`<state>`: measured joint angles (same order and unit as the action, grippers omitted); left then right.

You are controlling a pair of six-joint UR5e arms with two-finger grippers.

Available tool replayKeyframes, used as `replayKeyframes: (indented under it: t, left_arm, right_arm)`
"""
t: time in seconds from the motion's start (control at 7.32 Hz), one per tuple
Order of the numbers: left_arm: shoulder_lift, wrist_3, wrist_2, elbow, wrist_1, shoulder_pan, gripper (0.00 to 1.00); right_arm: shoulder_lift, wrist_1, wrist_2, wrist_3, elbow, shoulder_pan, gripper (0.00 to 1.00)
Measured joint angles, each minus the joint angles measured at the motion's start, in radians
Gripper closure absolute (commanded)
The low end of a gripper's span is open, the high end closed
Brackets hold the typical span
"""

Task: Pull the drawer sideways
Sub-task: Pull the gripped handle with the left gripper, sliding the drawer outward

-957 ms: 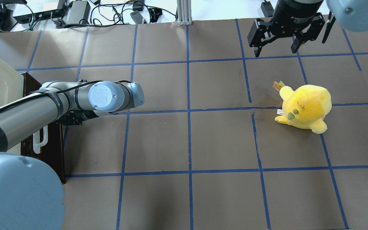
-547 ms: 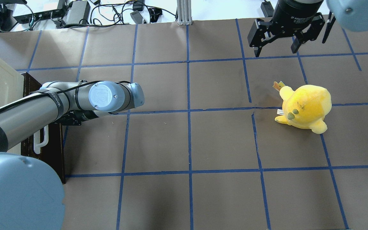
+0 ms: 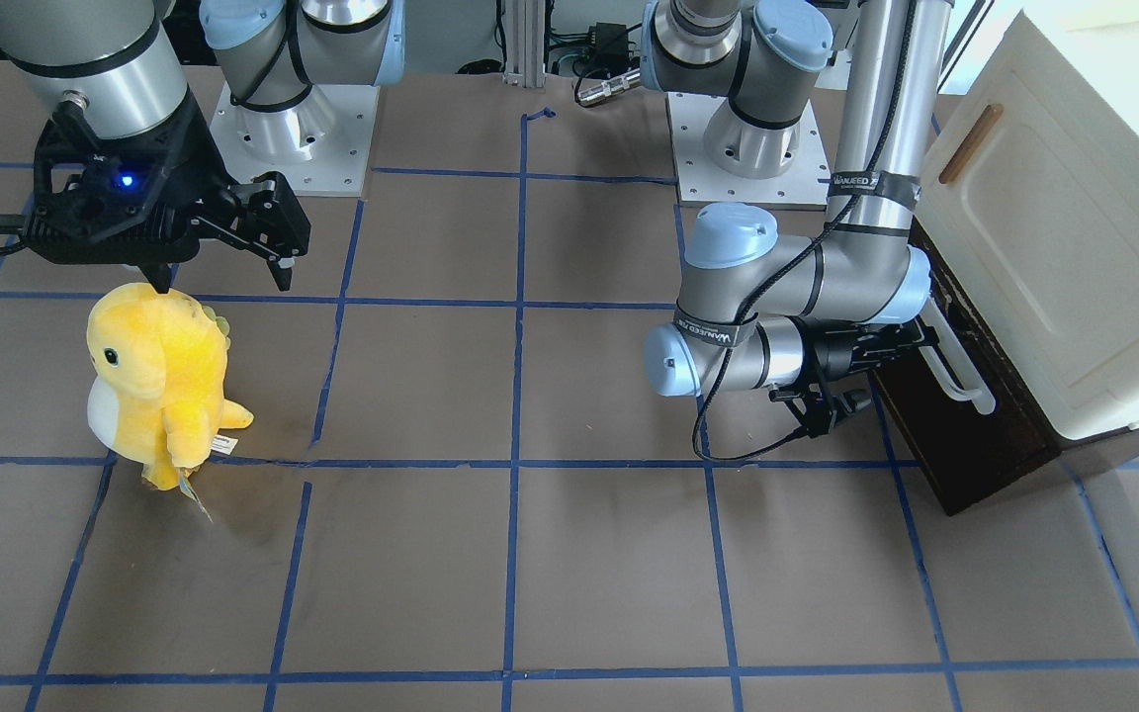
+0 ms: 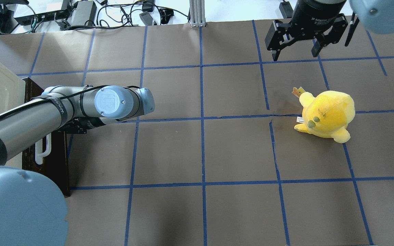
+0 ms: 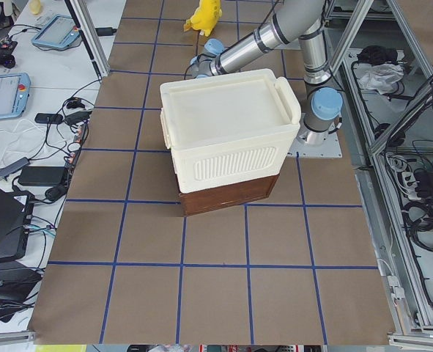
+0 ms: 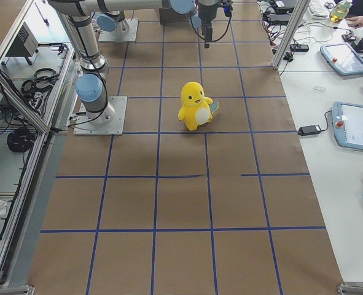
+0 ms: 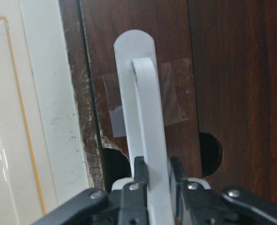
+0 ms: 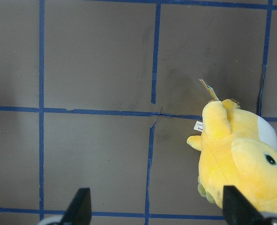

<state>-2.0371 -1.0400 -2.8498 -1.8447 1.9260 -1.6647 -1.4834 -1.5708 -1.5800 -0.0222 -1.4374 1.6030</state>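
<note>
The drawer (image 3: pixel 970 450) is dark brown wood under a cream cabinet at the table's left end, and it also shows in the overhead view (image 4: pixel 55 164). Its long white bar handle (image 3: pixel 960 374) runs along the front. In the left wrist view my left gripper (image 7: pixel 153 174) is shut on the white handle (image 7: pixel 145 122), one finger on each side. In the front view the left gripper (image 3: pixel 920 341) meets the handle's upper end. The drawer's pale interior does not show. My right gripper (image 4: pixel 296 51) is open and empty, hanging above the right half of the table.
A yellow plush toy (image 4: pixel 327 114) stands on the right half of the table, below the right gripper, and it also shows in the right wrist view (image 8: pixel 241 159). The cream cabinet (image 3: pixel 1074 247) with a small wooden door handle (image 3: pixel 970 143) sits on top of the drawer.
The left arm has shifted by a hair while still clamped on the handle. The drawer, the plush toy and the right arm show no clear movement.
</note>
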Motion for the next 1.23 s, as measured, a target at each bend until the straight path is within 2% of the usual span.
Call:
replayKeyframes:
  t: [1.23]
  left_arm:
    - [-0.013,0.0,-0.003,0.004,-0.001,-0.008,0.85]
  right_arm:
    - [0.0,0.0,0.0,0.001,0.0,0.0,0.0]
